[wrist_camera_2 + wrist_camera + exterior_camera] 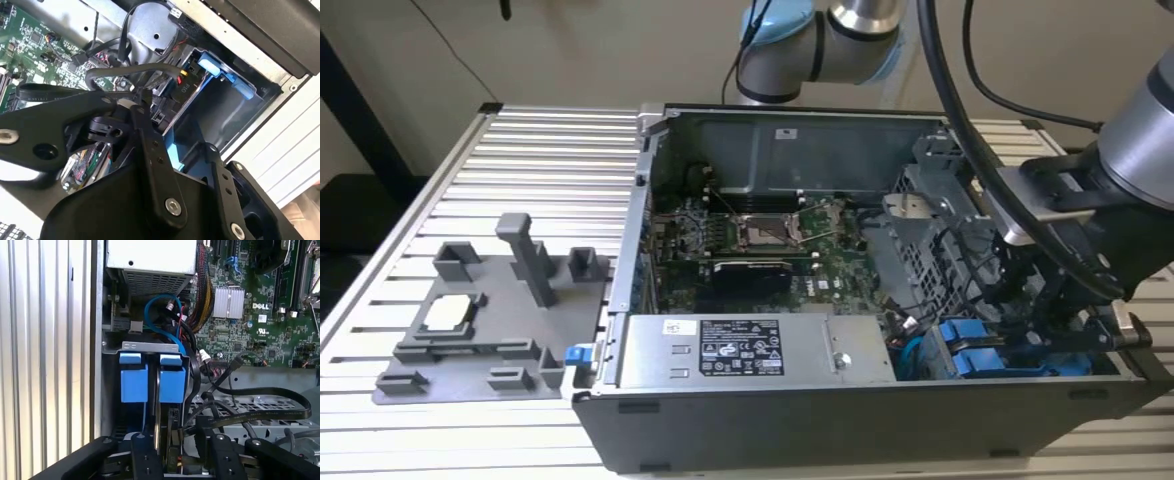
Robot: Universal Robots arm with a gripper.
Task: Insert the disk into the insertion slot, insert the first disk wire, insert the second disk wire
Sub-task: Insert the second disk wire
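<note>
The insertion slot [150,346] is a grey sheet-metal cage in the case's corner, at the exterior view's lower right. Two blue carrier tabs [172,384] [963,332] stand side by side in it. The disk's metal edge shows between them. My gripper [172,437] [175,125] hangs just over the cage, in line with the tab nearer the motherboard. It is part open at the black plug of a disk wire [176,442]. A second black plug [183,90] with red and yellow leads sits at the carrier's edge just beyond my fingertips.
A flat black cable [270,410] loops beside the gripper, and a thin blue cable [150,315] curls above the cage. The green motherboard [747,235] and the labelled power-supply box [734,350] lie inside the case. A grey fixture plate [480,320] sits on the table at the exterior view's left.
</note>
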